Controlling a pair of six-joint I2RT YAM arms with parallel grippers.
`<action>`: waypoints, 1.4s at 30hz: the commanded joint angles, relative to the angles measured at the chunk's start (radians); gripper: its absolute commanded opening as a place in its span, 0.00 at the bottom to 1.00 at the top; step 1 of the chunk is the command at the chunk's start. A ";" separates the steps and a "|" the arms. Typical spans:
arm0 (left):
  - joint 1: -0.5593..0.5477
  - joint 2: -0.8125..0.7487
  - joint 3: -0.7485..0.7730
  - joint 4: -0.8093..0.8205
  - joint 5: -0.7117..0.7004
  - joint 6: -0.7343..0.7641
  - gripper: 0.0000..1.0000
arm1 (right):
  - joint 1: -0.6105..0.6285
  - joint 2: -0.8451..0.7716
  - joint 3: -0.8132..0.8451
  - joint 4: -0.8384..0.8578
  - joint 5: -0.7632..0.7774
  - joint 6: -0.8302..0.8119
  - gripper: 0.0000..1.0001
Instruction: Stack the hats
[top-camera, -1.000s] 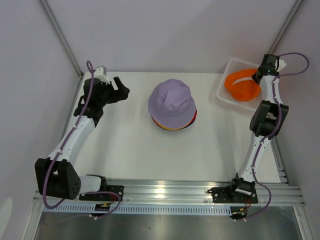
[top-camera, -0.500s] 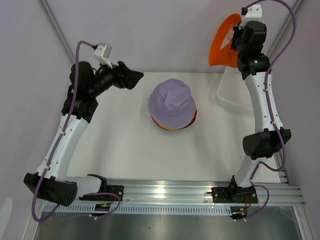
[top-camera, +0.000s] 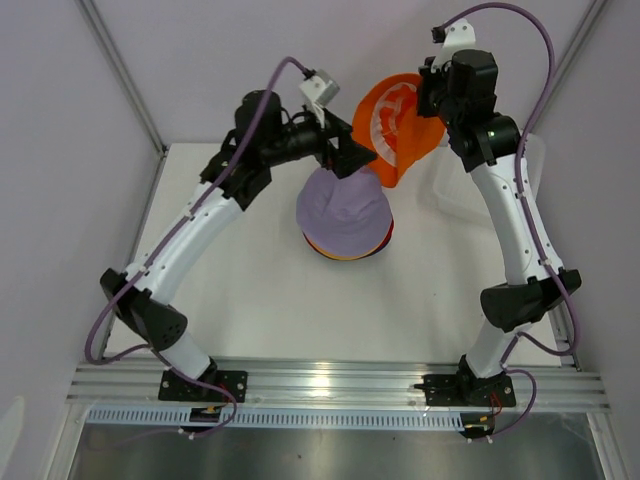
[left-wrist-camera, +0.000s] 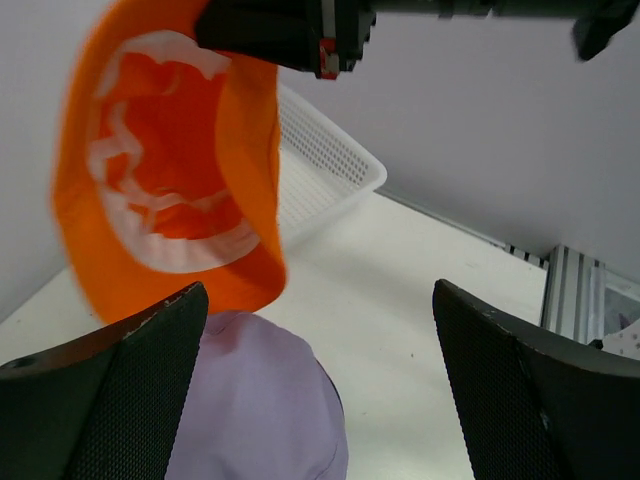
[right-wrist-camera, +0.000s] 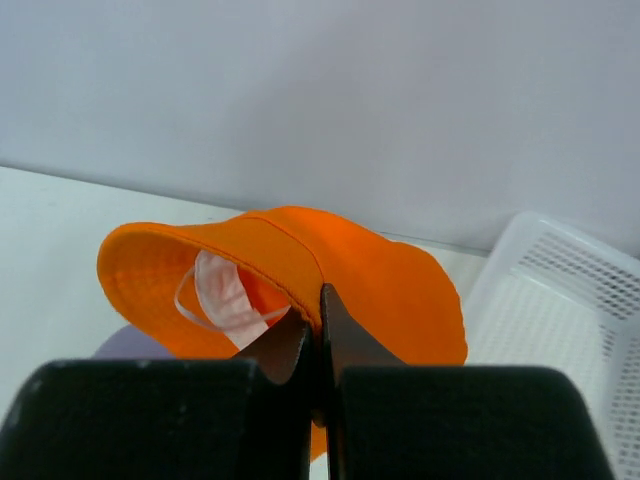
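We've got the orange hat (top-camera: 392, 122) pinched by its brim in the right hand (right-wrist-camera: 319, 303), hanging in the air top centre-right. The left hand (left-wrist-camera: 315, 300) is spread wide just beside it, over the lavender hat (top-camera: 343, 208) topping the stack mid-counter (top-camera: 250, 270).

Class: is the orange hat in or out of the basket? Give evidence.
Out. The right gripper holds the orange hat by its brim, aloft near the lavender hat, clear of the white basket.
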 joint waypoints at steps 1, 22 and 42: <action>-0.094 0.052 0.083 -0.020 -0.122 0.128 0.96 | 0.018 -0.078 0.023 -0.001 -0.047 0.108 0.00; -0.134 0.379 0.355 0.099 -0.033 -0.038 0.77 | 0.034 -0.211 -0.116 0.015 -0.309 0.353 0.00; 0.056 -0.052 -0.484 0.837 -0.073 -0.923 0.01 | -0.131 -0.354 -0.177 0.024 -0.277 0.364 1.00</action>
